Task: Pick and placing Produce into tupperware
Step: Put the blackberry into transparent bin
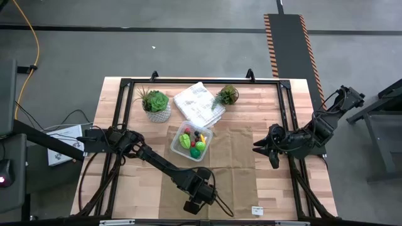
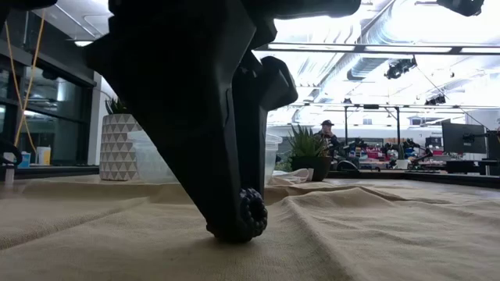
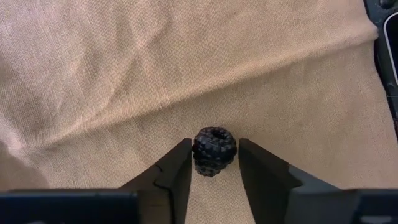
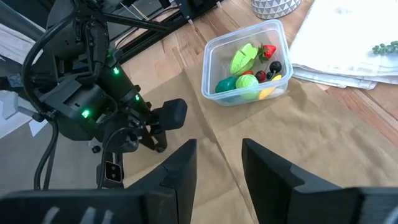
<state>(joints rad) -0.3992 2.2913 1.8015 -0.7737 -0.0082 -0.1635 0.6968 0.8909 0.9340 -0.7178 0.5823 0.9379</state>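
Observation:
A small dark brown bumpy toy berry (image 3: 214, 151) sits on the tan cloth (image 3: 186, 74) near the table's front edge. My left gripper (image 1: 191, 206) is closing on it; the berry also shows in the low view (image 2: 251, 215). The clear square tupperware (image 1: 209, 134) stands at the table's middle and holds green, red, dark and yellow toy produce (image 4: 249, 71). My right gripper (image 1: 262, 150) is open and empty, to the right of the tupperware and above the cloth. My left gripper has the berry's two opposite sides (image 3: 196, 155) between its two fingers, only at their free ends. The fingers come from above, pointing down. The berry's underside rests on the cloth (image 2: 258, 234).
Two potted plants (image 1: 156, 103) (image 1: 227, 95) and a white folded cloth (image 1: 198, 103) stand behind the tupperware. A black frame (image 1: 286, 113) rims the table. A small label (image 1: 257, 210) lies front right. A person (image 2: 326, 133) is in the room beyond.

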